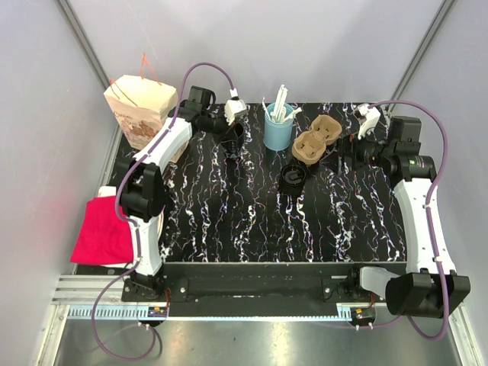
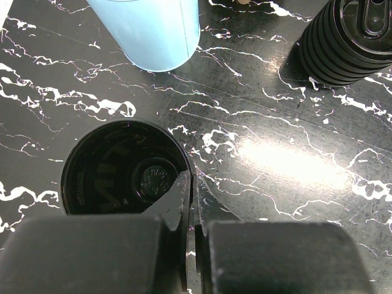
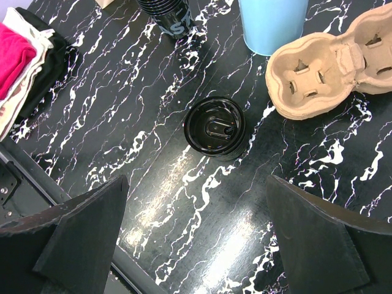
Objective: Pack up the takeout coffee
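We see the left end effector (image 2: 188, 187) pinched on the lidless cup (image 2: 122, 168), and the right end effector (image 3: 197, 184) wide and empty, facing the takeout coffee (image 3: 215, 127).

The left wrist view shows us fingers drawn to a narrow slit, one tip inside the cup's rim and the other outside; overhead, the wrist hides that grip. The right wrist view shows two fingers spread far apart with only table (image 3: 153, 165) between them, and the coffee ahead, apart from both. The coffee stands upright mid-table: a short black cup under a round black lid with a raised U-shaped ridge. Overhead, we make out a small pale mark on the lid. Behind it stand a light-blue cup of straws (image 1: 278, 131) and, near the coffee, a cardboard carrier (image 1: 315, 142). Only the overhead view shows a paper bag (image 1: 141, 107) at the far left.
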`<state>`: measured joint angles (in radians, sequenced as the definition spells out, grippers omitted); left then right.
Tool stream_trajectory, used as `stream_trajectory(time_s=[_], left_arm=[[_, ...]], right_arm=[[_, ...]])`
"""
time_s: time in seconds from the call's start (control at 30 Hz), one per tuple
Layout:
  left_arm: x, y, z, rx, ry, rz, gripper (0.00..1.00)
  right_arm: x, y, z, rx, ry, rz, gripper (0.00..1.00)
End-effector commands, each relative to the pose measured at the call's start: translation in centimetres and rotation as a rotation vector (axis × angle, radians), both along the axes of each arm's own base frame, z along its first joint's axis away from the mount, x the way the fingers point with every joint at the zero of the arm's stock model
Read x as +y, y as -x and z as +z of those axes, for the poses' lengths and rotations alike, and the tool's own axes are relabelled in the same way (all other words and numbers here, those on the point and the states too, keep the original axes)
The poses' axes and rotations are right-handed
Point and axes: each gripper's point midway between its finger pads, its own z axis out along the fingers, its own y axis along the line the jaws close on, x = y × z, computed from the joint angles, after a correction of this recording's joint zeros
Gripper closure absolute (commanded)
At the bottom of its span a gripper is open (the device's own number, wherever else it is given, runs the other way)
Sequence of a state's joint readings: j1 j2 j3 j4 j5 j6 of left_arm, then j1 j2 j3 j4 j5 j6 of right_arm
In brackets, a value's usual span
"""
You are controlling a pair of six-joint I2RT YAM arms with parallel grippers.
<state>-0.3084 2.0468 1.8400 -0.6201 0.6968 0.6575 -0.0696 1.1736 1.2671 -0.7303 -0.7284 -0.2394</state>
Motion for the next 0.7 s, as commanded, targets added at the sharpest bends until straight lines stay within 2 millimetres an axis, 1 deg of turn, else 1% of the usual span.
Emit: stream_trajectory(time_s=[0.0,0.17,0.43,0.67], left_arm=[[-0.8,-0.9,2.6,-0.062,0.030,-0.005,1.00],[-0.6,-1.6,3.5,-0.089,0.038,0.030,1.00],[-0.4,-2.1,4.7,-0.122,0.048,0.059,1.00],[-0.3,-2.1,6.2,-0.146,0.062,0.072,1.00]], right_arm=[[0.6,0.4,1.0,-0.048,-0.009,0.036,0.00],[0.5,0.3,1.0,-0.049,-0.008,0.033,0.00],[0.5,0.3,1.2,-0.054,-0.005,0.029,0.00],[0.5,0.3,1.2,-0.056,-0.005,0.029,0.00]])
